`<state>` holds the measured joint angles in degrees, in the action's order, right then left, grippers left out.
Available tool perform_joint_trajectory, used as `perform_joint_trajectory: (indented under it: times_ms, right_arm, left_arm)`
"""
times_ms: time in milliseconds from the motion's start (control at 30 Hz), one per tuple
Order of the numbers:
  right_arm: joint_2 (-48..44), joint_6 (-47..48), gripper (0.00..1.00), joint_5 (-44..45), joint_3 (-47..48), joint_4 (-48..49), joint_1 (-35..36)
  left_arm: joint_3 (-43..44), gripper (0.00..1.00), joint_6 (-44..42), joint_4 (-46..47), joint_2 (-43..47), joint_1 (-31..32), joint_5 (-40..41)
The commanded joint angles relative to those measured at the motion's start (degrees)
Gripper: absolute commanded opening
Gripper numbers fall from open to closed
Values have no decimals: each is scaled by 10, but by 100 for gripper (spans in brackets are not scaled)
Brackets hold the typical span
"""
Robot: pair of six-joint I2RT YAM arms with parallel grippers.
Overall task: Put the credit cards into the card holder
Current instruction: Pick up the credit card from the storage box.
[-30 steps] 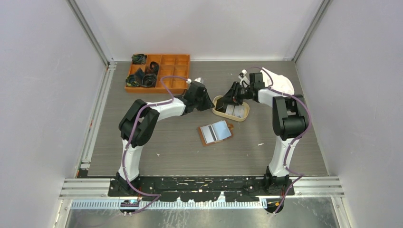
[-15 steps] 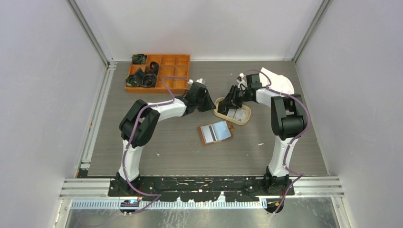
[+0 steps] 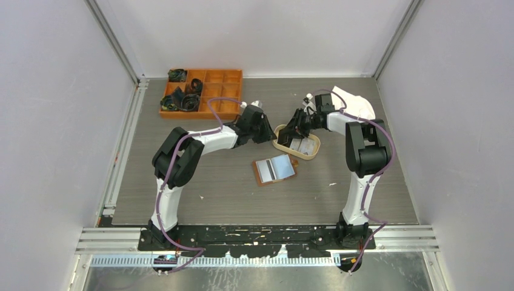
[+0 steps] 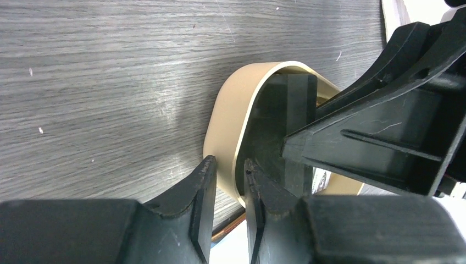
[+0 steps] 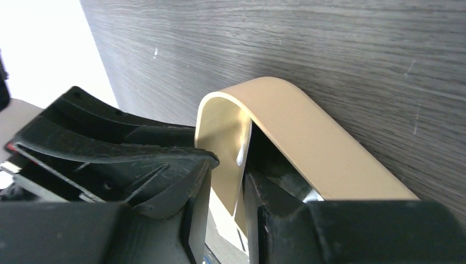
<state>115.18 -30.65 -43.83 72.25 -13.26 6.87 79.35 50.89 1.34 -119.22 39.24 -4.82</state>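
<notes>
Dark grey worktop (image 3: 212, 188), streaked with pale wood grain. The tray (image 4: 222, 126) is tan outside and creamier within, and the cards (image 3: 301, 144) in it are black, pale grey and white. Brown wallet (image 3: 262, 173) mid-worktop, with a grey-blue card (image 3: 282, 165) across it. Bright orange box (image 3: 230, 91) at the far left corner, black clutter (image 3: 182, 97) in its left cells. White cloth (image 3: 357, 108) by the far right corner. The arms (image 3: 212, 138) are white with black joints and trail purple cables (image 3: 162, 194). Left end effector (image 4: 228, 165) and right end effector (image 5: 228, 165) are both matte black.
</notes>
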Motion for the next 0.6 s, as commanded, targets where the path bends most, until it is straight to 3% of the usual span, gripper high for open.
perform_joint_trajectory:
  times_ms: [0,567]
  right_arm:
    - [-1,-39,33,-45,6,50,-12]
    - [11,-55,29,-54,1,57,-21]
  left_arm:
    - [1,27,6,9,23,-3,-14]
    - [-7,28,0,8,50,-11,-17]
